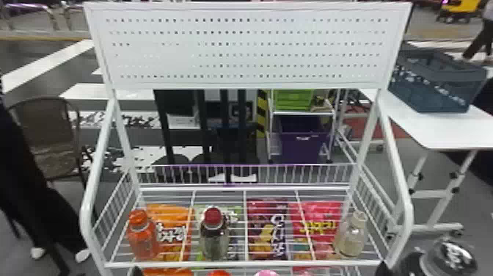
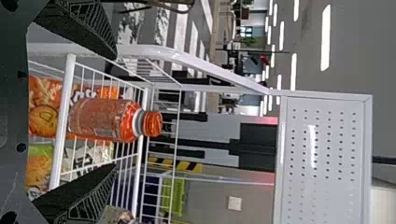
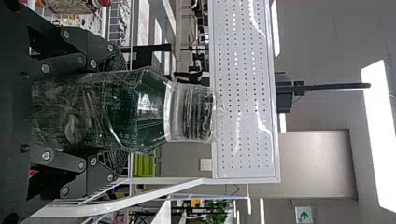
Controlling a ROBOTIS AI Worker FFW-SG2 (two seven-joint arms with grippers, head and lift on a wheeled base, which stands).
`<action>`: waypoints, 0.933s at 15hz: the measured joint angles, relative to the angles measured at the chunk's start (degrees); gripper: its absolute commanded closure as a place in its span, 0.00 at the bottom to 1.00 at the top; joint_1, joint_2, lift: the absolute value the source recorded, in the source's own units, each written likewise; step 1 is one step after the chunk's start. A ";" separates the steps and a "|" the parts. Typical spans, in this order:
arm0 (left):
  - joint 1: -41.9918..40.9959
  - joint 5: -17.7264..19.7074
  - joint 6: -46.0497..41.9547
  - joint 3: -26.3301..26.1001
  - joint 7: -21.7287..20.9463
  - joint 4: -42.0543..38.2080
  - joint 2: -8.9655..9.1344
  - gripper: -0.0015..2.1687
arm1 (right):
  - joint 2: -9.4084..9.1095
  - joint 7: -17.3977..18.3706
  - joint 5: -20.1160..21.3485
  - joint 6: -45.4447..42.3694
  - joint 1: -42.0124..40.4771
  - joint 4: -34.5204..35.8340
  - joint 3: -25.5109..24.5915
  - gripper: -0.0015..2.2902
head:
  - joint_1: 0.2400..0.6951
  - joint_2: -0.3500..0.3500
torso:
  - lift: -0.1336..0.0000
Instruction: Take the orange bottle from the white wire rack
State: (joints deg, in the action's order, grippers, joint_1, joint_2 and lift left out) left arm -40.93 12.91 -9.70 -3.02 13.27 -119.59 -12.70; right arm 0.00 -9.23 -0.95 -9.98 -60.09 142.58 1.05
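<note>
The orange bottle stands upright at the left end of the white wire rack's upper shelf. A black tip of my left gripper shows at the bottom edge, near the shelf's front rail. In the left wrist view my left gripper is open in front of the rack, and the orange bottle stands beyond the gap, behind the rail, untouched. At the lower right is part of my right gripper. In the right wrist view my right gripper is shut on a dark green, clear-capped bottle.
A red-capped bottle and a pale bottle share the upper shelf. Snack bags lie below its wires. The rack's side bars rise to a perforated panel. A blue crate sits on a white table at right.
</note>
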 measured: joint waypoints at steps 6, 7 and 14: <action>9.69 -2.04 -24.01 -7.72 -0.10 23.04 -0.12 0.04 | 0.00 0.01 -0.31 -0.66 0.22 -0.71 -0.03 0.38 | 0.57 0.50 | 1.00; 11.49 -2.35 -24.83 -8.27 0.11 25.67 -0.11 0.04 | 0.00 0.01 -0.43 -0.97 0.15 -0.93 -0.06 0.38 | 0.57 0.50 | 1.00; 22.69 -3.15 -15.58 -8.94 0.30 34.28 -1.02 0.04 | 0.00 0.00 -0.55 -1.62 -0.29 -1.29 -0.12 0.38 | 0.57 0.50 | 1.00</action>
State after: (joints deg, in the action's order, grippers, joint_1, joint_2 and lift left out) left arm -18.24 9.77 -25.28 -11.96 13.56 -85.31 -13.72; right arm 0.00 -9.23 -1.49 -11.60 -60.39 141.29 0.93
